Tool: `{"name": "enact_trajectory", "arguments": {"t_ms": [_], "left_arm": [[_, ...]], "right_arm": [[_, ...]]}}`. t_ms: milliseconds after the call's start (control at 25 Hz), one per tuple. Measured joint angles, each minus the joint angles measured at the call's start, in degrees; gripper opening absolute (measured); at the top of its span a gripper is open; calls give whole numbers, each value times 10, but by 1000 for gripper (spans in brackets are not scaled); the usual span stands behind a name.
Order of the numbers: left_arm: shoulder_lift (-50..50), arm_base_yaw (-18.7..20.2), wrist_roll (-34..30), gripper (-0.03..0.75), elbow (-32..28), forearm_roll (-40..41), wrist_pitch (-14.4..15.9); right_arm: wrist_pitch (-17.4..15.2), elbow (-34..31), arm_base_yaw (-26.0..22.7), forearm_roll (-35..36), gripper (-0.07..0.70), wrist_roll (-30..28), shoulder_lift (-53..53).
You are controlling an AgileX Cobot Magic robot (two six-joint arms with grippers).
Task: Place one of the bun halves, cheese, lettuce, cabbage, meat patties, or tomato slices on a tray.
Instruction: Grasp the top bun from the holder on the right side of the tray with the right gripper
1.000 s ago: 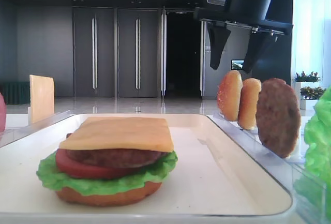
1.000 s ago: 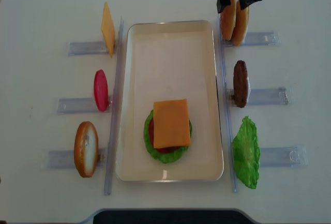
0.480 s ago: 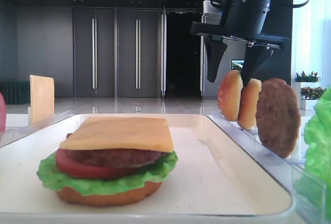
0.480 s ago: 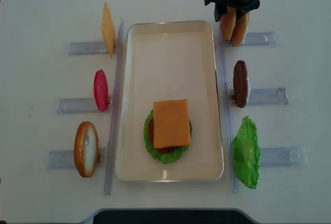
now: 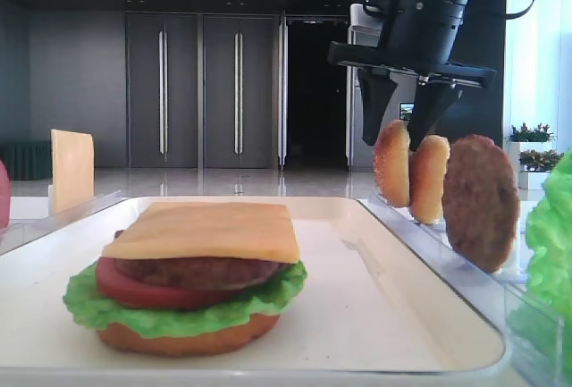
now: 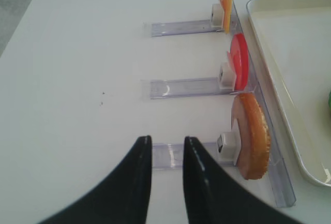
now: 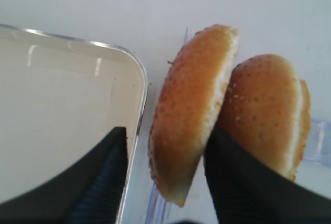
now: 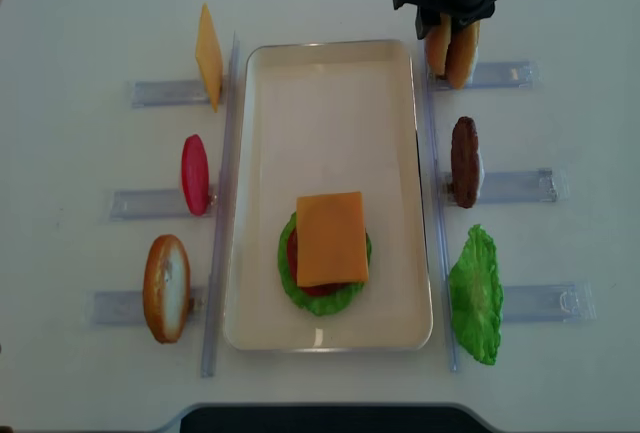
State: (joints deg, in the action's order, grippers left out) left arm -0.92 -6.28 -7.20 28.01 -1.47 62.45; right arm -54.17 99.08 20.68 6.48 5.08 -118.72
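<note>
- Tray (image 8: 262,203) lies centre of table (image 8: 80,13), long axis running near–far in the overhead view; a long clear rail hugs each long edge.
- On tray, near end: stack of bottom bun, lettuce (image 5: 183,314), tomato, patty, cheese (image 8: 331,237) on top. Far half of tray is bare.
- Right gripper (image 8: 447,25) sits at far right corner, just outside tray rim (image 7: 135,92), pointing down over the two upright buns.
- Its jaws straddle the tray-side bun (image 7: 190,111): one finger on the domed side, the other wedged in the gap to 2nd bun (image 7: 273,111). Part closed; the tray-side finger is still clear of it, so it's not a firm grip yet.
- Tray-side bun stands on edge, leaning, dome facing the tray, flat cut face toward 2nd bun; the two touch near the top. Little room between them, and little between bun and tray rim.
- Patty (image 8: 464,161) stands on edge in next rack (image 8: 515,186) nearer the camera; spare lettuce leaf (image 8: 476,294) beyond that. Both well apart from gripper.
- Left side racks: cheese slice (image 8: 208,56), tomato (image 8: 194,173), bun (image 6: 252,135), all on edge, flat faces along the rail.
- Left gripper (image 6: 166,151) hovers over open table left of the racks, jaws a narrow gap apart, holding nothing. Wide free table around it.
</note>
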Motion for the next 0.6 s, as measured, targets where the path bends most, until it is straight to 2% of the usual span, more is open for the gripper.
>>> {"name": "enact_trajectory", "arguments": {"t_ms": [280, 600], "left_arm": [[0, 0, 0, 159, 0, 0, 0], [0, 0, 0, 159, 0, 0, 0]], "right_arm": [[-2, 0, 0, -4, 207, 1, -1], [-8, 0, 0, -4, 207, 1, 0]]}}
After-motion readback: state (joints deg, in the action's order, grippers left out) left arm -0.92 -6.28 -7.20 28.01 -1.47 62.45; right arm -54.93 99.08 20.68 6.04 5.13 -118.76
